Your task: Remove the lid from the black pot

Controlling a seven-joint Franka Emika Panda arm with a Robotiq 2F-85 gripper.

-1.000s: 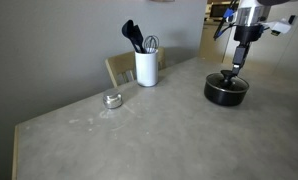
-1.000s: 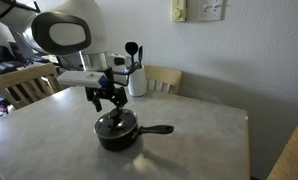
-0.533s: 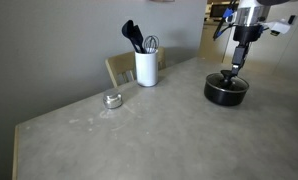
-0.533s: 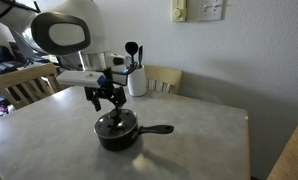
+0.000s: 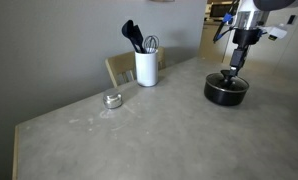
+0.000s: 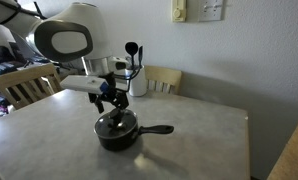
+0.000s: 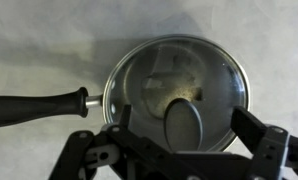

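The black pot [image 5: 227, 94] stands on the table with its long handle [image 7: 34, 106] pointing left in the wrist view. It also shows in an exterior view [image 6: 118, 135]. The glass lid [image 7: 179, 72] with a metal rim sits on the pot, as both exterior views show [image 5: 227, 81] [image 6: 114, 124]. My gripper [image 7: 186, 126] is open just above the lid, one finger on each side of the dark centre knob [image 7: 182, 122] with gaps between. It shows over the pot in both exterior views [image 5: 234, 70] [image 6: 110, 105].
A white utensil holder [image 5: 146, 67] with dark utensils stands at the table's back edge by a chair [image 6: 165, 79]. A small round silver tin [image 5: 112, 99] lies on the table further along. A second wooden chair [image 6: 24, 85] stands at the table's side.
The arm's upper links have shifted a little and the gripper has settled slightly lower over the knob. The pot and lid have not moved.
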